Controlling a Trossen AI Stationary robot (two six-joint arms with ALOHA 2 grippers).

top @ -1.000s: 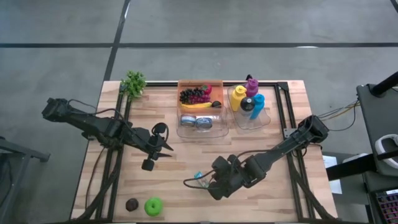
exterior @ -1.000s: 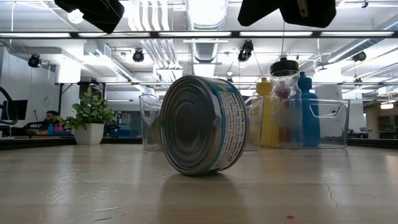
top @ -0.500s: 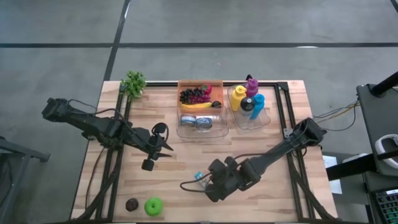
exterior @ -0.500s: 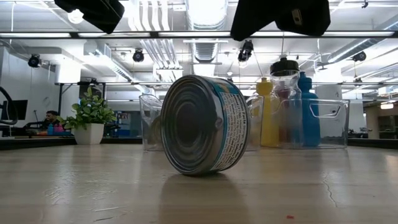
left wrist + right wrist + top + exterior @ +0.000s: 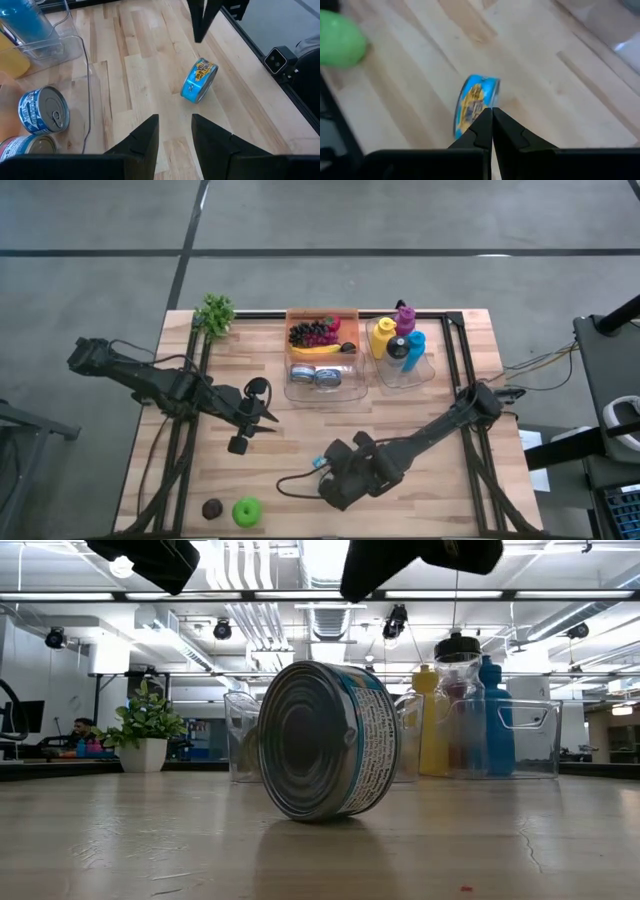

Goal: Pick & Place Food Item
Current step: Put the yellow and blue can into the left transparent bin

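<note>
Table centre | can [image 5: 199,80] on edge | blue/yellow label, text prob. unreadable

Bench [image 5: 420,415]: pale wood planks, matt, visible grain and seams. Can [image 5: 325,740]: ribbed metal end with a dull sheen, glossy printed paper label in blue and yellow. Bins [image 5: 525,740]: clear, smooth, glossy plastic. Bottles [image 5: 435,725]: smooth coloured plastic, yellow, blue, purple. Stored tins [image 5: 42,110]: bright metal lids, blue printed labels. Right pincer [image 5: 492,125]: matt black plastic. Left pincer [image 5: 175,137]: the same matt black finish. Floor [image 5: 400,220]: grey, matt, concrete-like.
</note>
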